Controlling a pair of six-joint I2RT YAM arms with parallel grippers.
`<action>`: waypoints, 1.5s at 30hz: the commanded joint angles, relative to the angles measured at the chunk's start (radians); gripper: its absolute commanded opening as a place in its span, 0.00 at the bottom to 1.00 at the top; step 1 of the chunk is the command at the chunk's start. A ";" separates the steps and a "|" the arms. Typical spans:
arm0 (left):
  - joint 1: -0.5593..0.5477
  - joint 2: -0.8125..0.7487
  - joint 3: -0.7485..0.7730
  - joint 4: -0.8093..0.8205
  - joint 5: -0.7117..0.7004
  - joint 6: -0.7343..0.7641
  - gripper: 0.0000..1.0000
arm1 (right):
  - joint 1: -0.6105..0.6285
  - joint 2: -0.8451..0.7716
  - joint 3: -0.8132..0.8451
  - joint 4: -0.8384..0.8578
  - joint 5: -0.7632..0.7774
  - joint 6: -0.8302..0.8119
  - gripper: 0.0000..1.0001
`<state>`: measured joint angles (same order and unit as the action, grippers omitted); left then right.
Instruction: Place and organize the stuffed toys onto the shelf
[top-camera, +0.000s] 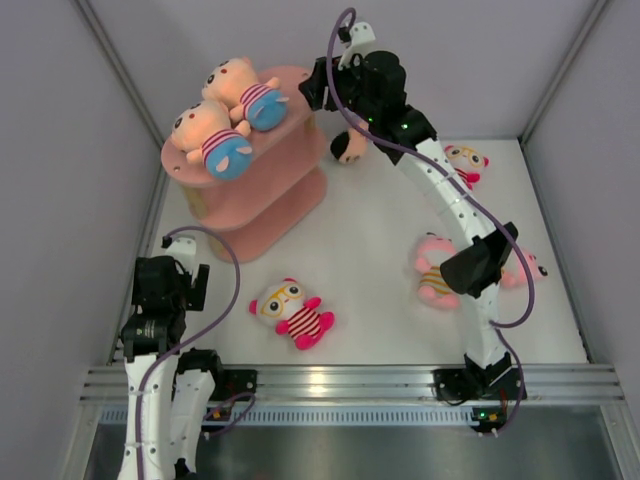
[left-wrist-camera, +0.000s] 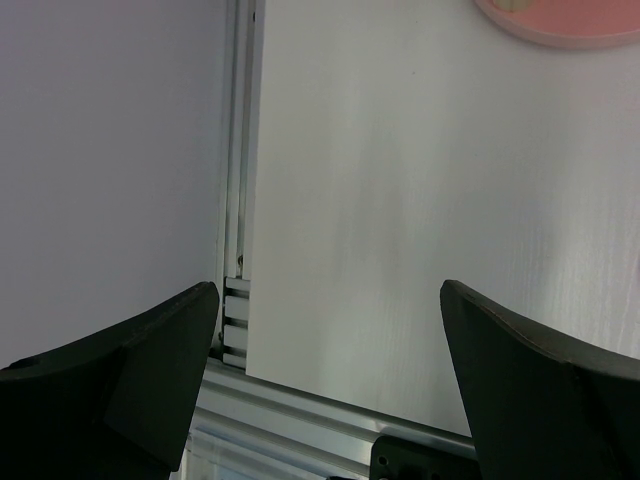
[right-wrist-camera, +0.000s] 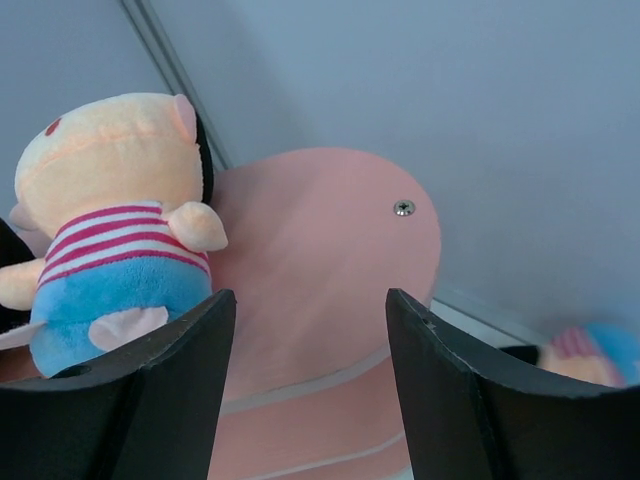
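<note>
Right gripper (right-wrist-camera: 308, 297): jaws part open, empty, at shelf (right-wrist-camera: 330, 250) top's right end, beside toy (right-wrist-camera: 110, 230). Left gripper (left-wrist-camera: 328, 288): wide, empty, near left. Best lifted away rightward without nudging toy.

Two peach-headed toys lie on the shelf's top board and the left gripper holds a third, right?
No: the left gripper is open and empty, per the left wrist view. Two peach-headed toys do lie on the shelf's top board.
</note>
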<state>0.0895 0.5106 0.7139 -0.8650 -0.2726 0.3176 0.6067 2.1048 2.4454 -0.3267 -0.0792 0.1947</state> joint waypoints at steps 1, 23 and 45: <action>0.006 -0.011 -0.002 0.046 0.006 -0.005 0.99 | 0.005 -0.035 -0.003 0.043 0.033 0.012 0.62; 0.004 -0.012 0.010 0.026 0.056 0.029 0.99 | -0.438 -0.218 -0.583 0.014 0.073 0.259 0.75; 0.006 0.089 0.096 -0.020 0.144 0.024 0.99 | -0.571 0.172 -0.517 -0.043 0.136 0.347 0.74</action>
<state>0.0902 0.5926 0.7616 -0.8791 -0.1684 0.3424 0.0425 2.2681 1.9434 -0.3874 0.0399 0.5461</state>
